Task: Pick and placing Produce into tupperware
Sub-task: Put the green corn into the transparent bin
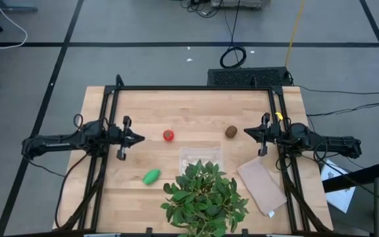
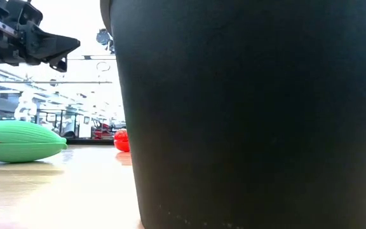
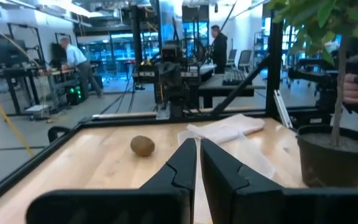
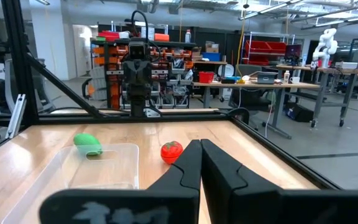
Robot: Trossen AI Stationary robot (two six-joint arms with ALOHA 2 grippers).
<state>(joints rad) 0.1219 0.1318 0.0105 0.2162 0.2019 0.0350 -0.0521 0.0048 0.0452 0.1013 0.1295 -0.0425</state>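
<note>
We begin at the near edge of the table [image 1: 110,197], where a potted leafy plant [image 1: 204,197] stands; its dark pot [image 2: 253,114] blocks most of the low view. Beside it, toward the right arm, lies a flat tan sheet [image 1: 262,187]. Toward the left arm, the green oblong piece [image 1: 151,176] rests on the bare wood, nearer us than the left gripper and apart from it.

Just behind the plant we find the clear tupperware [image 1: 201,158], with nothing inside it. It sits between the two arms, slightly nearer the right one.

Farther back, the left gripper [image 1: 140,139] hangs above the table with its fingers all but closed, only a thin slit between them, holding nothing. The red tomato [image 1: 168,135] lies just ahead of its tips, not touching.

The right gripper [image 1: 247,131] faces it from the opposite side, fingers fully shut and empty. The brown kiwi-like ball [image 1: 231,131] lies just ahead of its tips, apart from them.

All three produce items lie outside the container.
</note>
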